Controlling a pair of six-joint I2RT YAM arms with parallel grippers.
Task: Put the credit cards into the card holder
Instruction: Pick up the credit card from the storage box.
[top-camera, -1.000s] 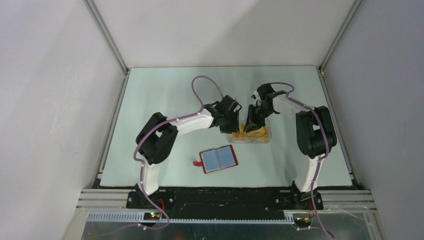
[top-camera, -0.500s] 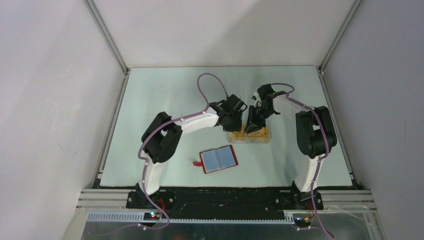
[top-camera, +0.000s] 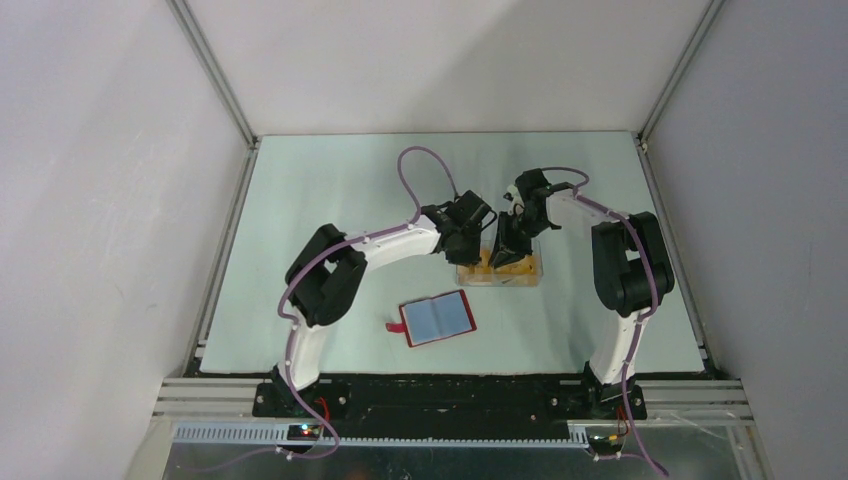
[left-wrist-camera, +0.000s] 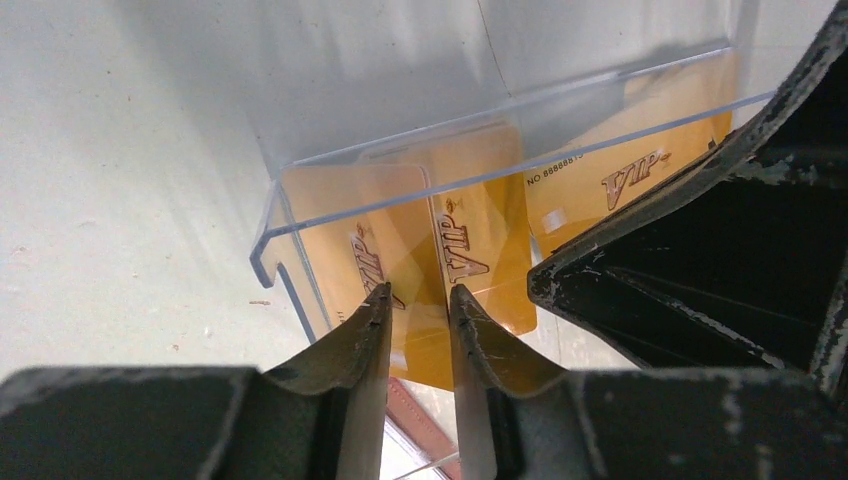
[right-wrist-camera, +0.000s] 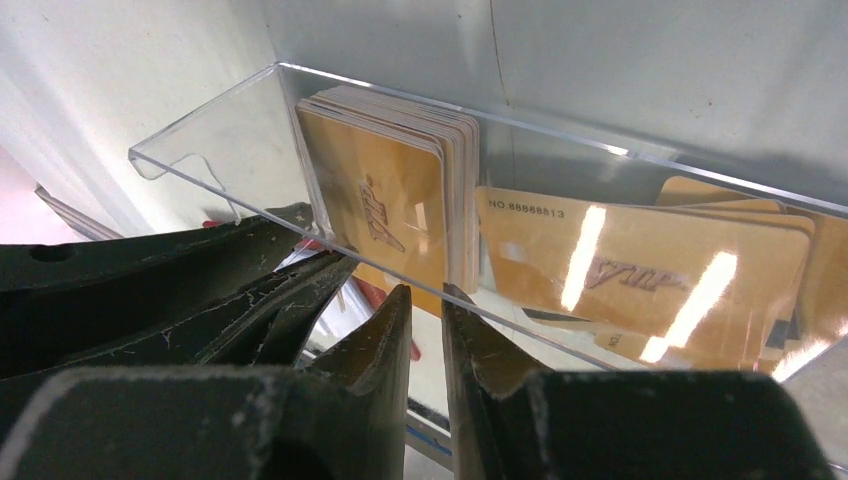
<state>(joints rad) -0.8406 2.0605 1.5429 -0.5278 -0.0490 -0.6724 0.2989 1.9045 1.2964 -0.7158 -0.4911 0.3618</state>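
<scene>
Top view high, facing down on the table (top-camera: 330, 200), both wrist views close on the same clear box (left-wrist-camera: 400, 160)

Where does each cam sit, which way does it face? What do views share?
Top external: fixed above and behind the bases, looking down on the table; both arms, left gripper and right gripper at the clear box, card holder open nearer.
Left wrist: on that wrist, looking along its fingers into the box at the credit cards; right gripper at right.
Right wrist: on that wrist, looking along its fingers at box and cards; left gripper at left.
Shared: both wrist views show box and cards.
</scene>
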